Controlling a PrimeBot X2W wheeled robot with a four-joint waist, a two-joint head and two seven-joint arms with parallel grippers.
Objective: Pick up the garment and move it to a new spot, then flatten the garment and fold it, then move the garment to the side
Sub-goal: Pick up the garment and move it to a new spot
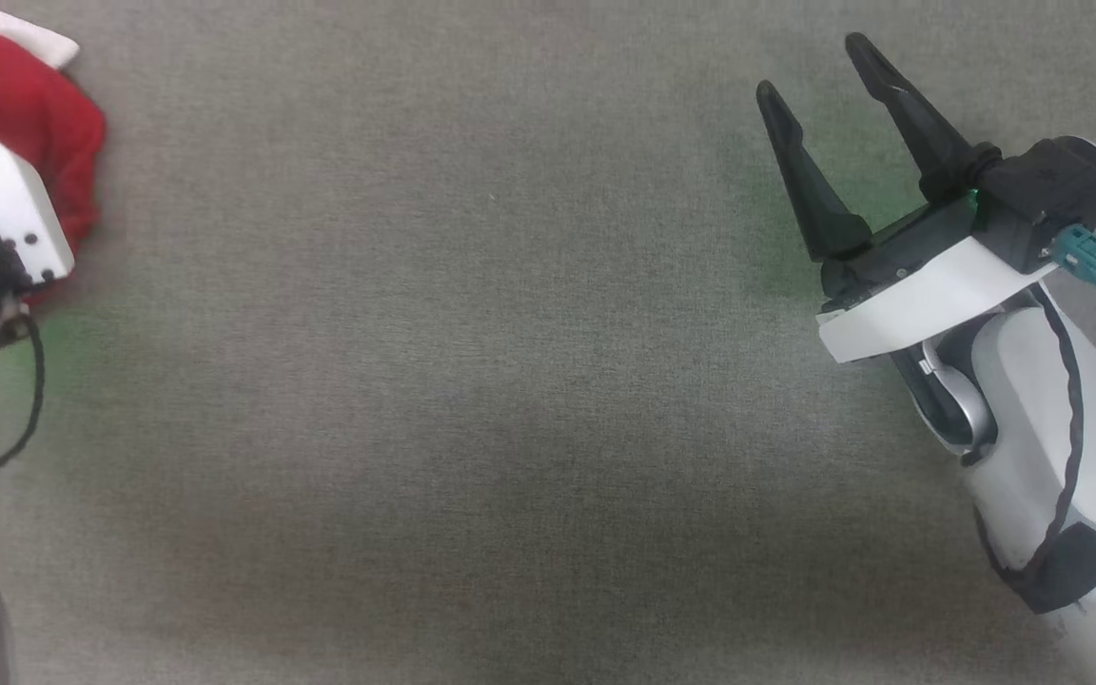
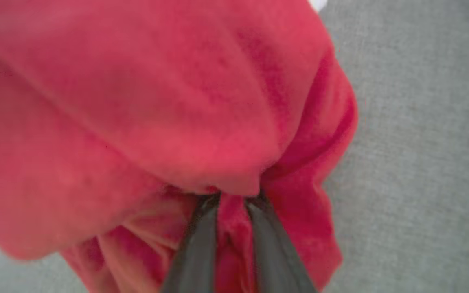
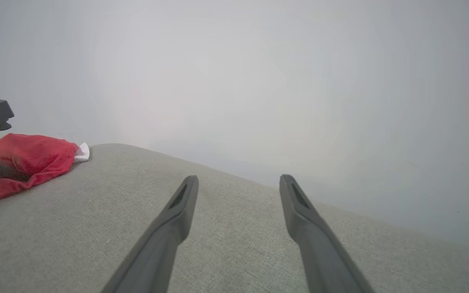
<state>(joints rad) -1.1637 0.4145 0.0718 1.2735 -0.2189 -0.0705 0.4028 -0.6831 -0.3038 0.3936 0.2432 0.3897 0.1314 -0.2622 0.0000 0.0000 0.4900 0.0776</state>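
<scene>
Left tool (image 2: 233, 198), right tool (image 1: 812, 67), 1 garment (image 2: 177, 101)

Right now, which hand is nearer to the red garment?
Left. The left hand is in the garment, with red cloth between its fingers. The right hand is open above the grey surface, far from the garment.

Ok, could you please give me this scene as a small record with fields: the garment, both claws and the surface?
garment: red, bunched, at the far left edge of the head view, lying on the surface
left claw: shut on a fold of the garment
right claw: open, empty, over the surface, apart from the garment
surface: grey upholstery
folding: not yet done
</scene>
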